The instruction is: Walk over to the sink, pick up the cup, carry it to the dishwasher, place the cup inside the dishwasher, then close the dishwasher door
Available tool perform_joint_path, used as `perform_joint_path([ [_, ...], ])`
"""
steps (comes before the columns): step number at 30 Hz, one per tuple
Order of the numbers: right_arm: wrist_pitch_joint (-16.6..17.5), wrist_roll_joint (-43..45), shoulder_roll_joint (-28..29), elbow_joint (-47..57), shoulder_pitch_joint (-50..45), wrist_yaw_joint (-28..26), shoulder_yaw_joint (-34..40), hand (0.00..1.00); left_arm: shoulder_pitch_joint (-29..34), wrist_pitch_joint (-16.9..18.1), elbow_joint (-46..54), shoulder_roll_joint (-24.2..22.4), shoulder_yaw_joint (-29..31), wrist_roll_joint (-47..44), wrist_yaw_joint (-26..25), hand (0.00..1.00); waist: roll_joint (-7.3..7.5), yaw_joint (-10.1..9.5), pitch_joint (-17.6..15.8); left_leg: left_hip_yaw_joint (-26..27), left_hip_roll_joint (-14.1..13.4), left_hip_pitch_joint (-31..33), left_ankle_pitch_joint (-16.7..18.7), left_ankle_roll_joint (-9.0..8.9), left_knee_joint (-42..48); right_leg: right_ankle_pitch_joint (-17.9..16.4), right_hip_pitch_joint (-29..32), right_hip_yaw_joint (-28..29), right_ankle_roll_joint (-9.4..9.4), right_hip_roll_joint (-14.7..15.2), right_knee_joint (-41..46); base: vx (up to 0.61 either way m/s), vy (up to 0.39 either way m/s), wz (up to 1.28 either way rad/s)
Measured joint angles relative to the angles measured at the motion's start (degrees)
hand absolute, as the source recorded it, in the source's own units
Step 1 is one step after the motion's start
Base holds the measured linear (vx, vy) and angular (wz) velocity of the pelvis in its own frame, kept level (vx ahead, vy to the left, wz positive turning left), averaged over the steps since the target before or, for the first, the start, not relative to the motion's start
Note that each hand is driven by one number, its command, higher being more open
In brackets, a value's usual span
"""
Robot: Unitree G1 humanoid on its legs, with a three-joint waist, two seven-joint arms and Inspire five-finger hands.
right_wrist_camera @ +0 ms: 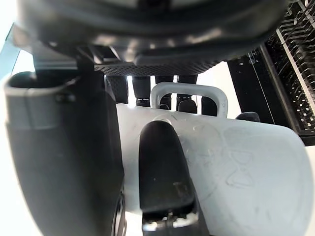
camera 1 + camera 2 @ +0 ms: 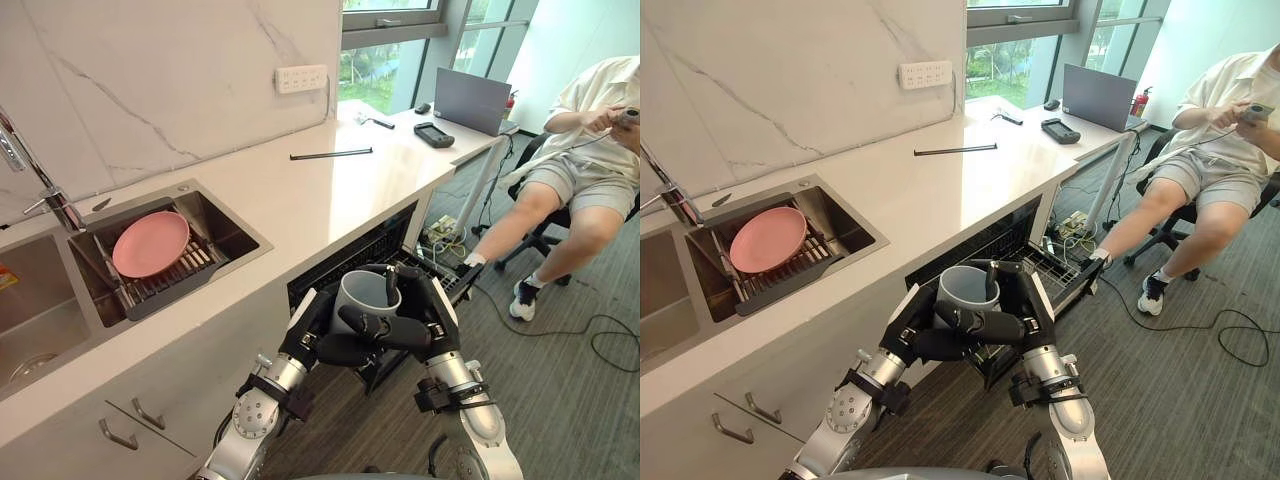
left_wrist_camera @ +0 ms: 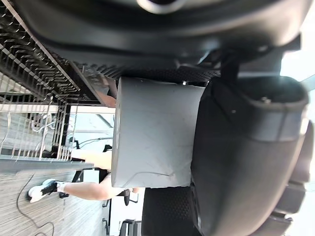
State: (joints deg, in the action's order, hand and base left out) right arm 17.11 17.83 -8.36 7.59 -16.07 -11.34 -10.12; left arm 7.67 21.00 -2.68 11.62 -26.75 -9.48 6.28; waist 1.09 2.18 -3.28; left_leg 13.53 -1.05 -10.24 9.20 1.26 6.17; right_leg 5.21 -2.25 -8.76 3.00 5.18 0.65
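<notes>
1. The grey cup [image 2: 363, 293] is held upright between both hands, just off the bench [image 2: 300, 195] edge, in front of the open dishwasher [image 2: 378, 245]
2. The left hand [image 2: 318, 325] is curled round the cup's left side, and the right hand [image 2: 432, 305] is clamped on its right
3. Open floor [image 2: 560, 390] lies to the right, up to a seated person [image 2: 575, 170]
4. A pink plate [image 2: 150, 243] lies in the sink [image 2: 222, 222], well apart

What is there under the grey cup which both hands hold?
The left hand and right hand, curled round the cup, lie at its sides, not under it. Beyond it the dishwasher rack shows. What is straight below is covered by the hands.
</notes>
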Motion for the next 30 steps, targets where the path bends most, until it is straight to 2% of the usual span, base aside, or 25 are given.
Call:
perform_joint_path([
  [10, 0.6, -0.5, 0.7, 0.1, 0.0, -0.1, 1.2, 0.0, 0.4, 0.0, 0.7, -0.3, 1.7, 0.0, 1.5, 1.0, 0.05, -0.14, 0.0, -0.3, -0.1, 0.1, 0.0, 0.0, -0.1, -0.1, 0.0, -0.3, -0.08, -0.1, 0.0, 0.0, 0.0, 0.01],
  [15, 0.7, -1.8, 1.5, 0.1, 0.0, -0.8, 1.9, 0.0, 1.2, 0.0, 0.7, -1.0, 2.8, 0.0, 2.5, 1.0, 0.06, -1.26, -0.1, -0.4, -0.1, 0.4, 0.0, 0.0, -0.2, -0.2, 0.3, -0.5, -0.11, -0.1, 0.0, 0.0, 0.0, 0.01],
  [19, 0.8, -2.6, 2.2, 0.3, 0.2, -1.4, 2.0, 0.0, 2.3, 0.0, 1.8, -1.3, 3.8, 0.0, 2.8, 1.0, 0.09, -1.37, -0.1, -0.6, -0.1, 0.4, 0.0, 0.0, -0.4, -0.3, 0.3, -0.7, -0.07, -0.1, 0.0, 0.0, 0.0, 0.02],
  [30, 1.7, -9.6, 4.4, 2.2, 0.3, -1.6, 2.6, 0.0, 3.8, 1.2, 2.6, -1.8, 7.3, 0.0, 5.8, 1.0, 0.26, -1.55, -1.1, -1.3, -0.2, 0.6, 0.0, -0.01, -0.8, -2.1, 1.4, -1.1, 0.06, -0.1, 2.2, 0.0, 0.0, 0.02],
])
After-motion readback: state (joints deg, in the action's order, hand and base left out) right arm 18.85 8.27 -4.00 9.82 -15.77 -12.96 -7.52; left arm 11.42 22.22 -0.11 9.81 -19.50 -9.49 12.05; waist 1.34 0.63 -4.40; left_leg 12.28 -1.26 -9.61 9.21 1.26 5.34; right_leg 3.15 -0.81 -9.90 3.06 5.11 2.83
